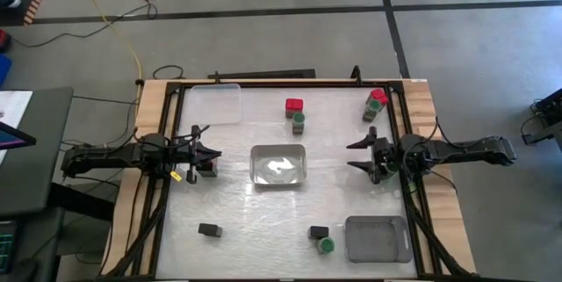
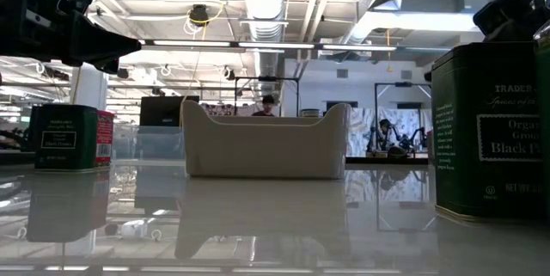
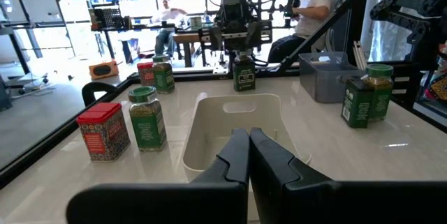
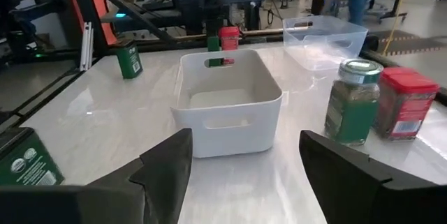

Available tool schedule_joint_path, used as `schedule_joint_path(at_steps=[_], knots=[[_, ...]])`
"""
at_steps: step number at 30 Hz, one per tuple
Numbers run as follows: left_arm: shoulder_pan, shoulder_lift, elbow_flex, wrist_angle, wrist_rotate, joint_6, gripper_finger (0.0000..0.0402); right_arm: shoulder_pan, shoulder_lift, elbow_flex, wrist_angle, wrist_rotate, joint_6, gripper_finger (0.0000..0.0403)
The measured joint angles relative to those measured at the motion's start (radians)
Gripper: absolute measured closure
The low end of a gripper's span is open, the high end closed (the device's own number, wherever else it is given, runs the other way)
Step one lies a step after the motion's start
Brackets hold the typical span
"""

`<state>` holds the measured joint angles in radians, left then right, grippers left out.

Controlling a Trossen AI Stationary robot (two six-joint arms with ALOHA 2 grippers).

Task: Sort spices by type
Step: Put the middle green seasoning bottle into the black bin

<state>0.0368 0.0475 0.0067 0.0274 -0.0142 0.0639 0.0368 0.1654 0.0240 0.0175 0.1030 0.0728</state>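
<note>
Small spice containers stand on their bases around the table. A red tin (image 1: 293,104) and a green-capped jar (image 1: 299,119) are near the far edge, and another red and green pair (image 1: 376,102) is at the far right. A black tin (image 1: 209,229) is near left. A black tin (image 1: 318,232) with a green-capped jar (image 1: 326,245) is near centre. My left gripper (image 3: 248,144) is shut at mid-left, next to a container (image 1: 208,169). My right gripper (image 4: 244,161) is open at mid-right, above a dark tin (image 3: 243,70), and both point toward the white tray (image 1: 278,163).
A clear tray (image 1: 216,102) lies at the far left and a grey tray (image 1: 378,238) at the near right, with the white tray (image 4: 223,105) between the grippers. In the low view, a large black-pepper tin (image 2: 490,130) stands close. People sit beyond the table.
</note>
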Motion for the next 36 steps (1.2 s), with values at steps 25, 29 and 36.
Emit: schedule_joint_path(at_steps=[25, 29, 36], knots=[[0.000, 0.000, 0.000, 0.000, 0.000, 0.000, 0.0401, -0.211, 0.485, 0.726, -0.669, 0.262, 0.486, 0.0112], [0.000, 0.000, 0.000, 0.000, 0.000, 0.000, 0.0401, -0.228, 0.611, 0.886, -0.979, 0.226, 0.661, 0.0112], [0.000, 0.000, 0.000, 0.000, 0.000, 0.000, 0.0401, -0.194, 0.717, 1.007, -1.282, 0.195, 0.864, 0.0112]])
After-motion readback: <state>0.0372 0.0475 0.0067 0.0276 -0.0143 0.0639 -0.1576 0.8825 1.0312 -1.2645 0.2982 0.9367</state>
